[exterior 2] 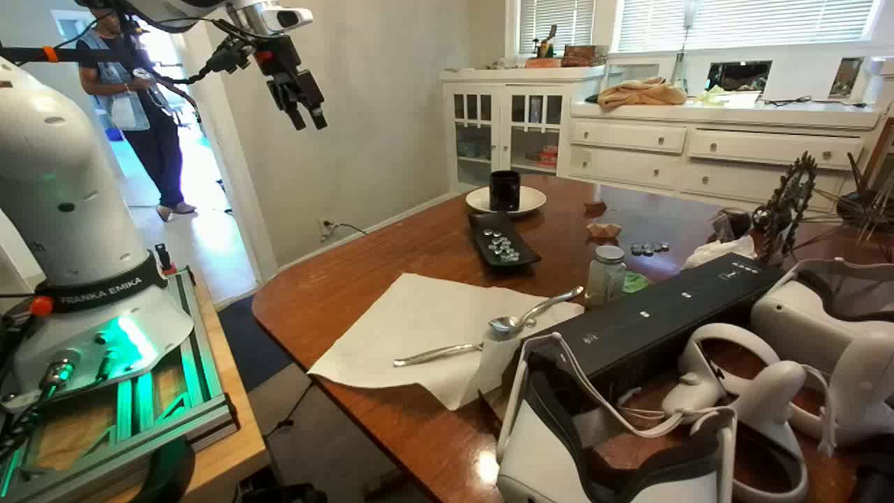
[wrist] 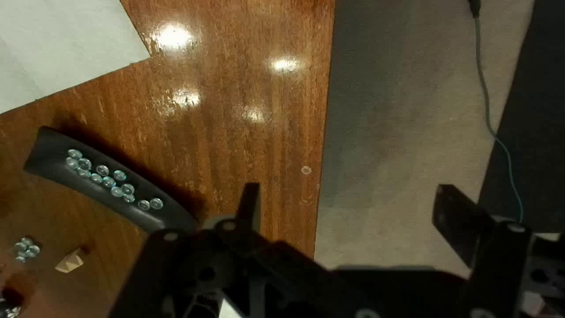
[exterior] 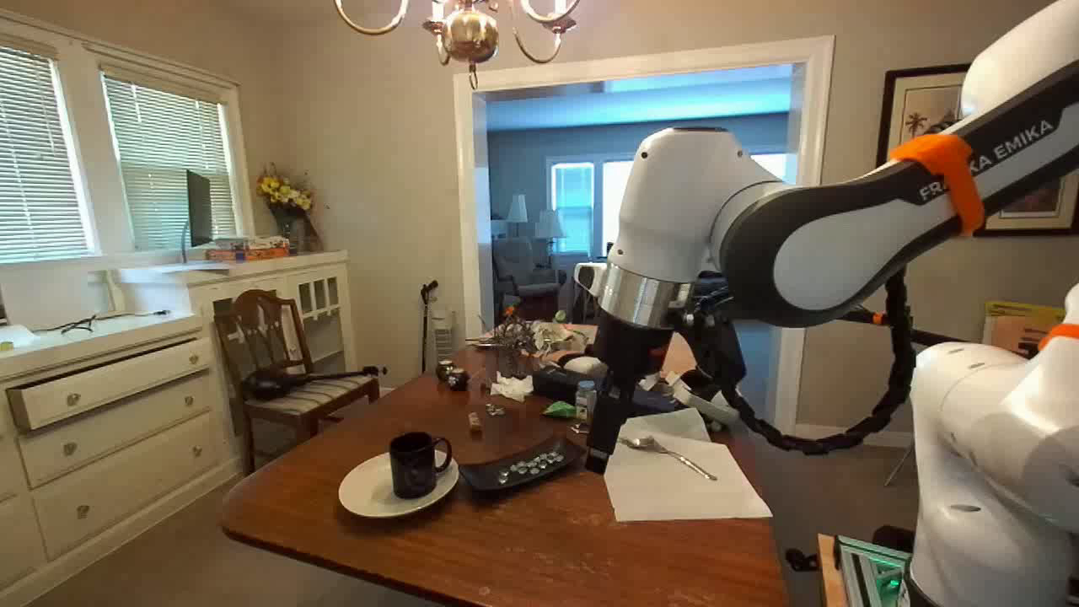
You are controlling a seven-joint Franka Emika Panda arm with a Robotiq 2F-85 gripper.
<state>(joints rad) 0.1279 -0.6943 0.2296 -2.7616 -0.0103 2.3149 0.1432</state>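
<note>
Robotiq gripper (exterior 2: 311, 125) hangs above the edge of the wooden table (wrist: 265, 150), jaws spread wide, holding nothing. Left to right in an exterior view: a white plate (exterior: 362, 493) bears an upright black mug (exterior: 413, 468); beside it, a black tray (exterior: 482, 478) holds clear glass gems (exterior: 532, 464). Any descent is best made slowly, clear of the mug.

"How does the smooth white, round-jointed robot arm (exterior: 830, 265) look?"

"Black panels (exterior: 746, 263), a silver metal collar (exterior: 645, 295), a black two-fingered gripper (exterior 2: 311, 126), an orange strap (exterior: 963, 184) and a black ribbed cable (exterior: 822, 444)."

"Any lettering?"

"White 'FRANKA EMIKA' letters (exterior 2: 101, 292) on the black band (exterior 2: 155, 274) of its rounded base (exterior 2: 84, 327)."
</note>
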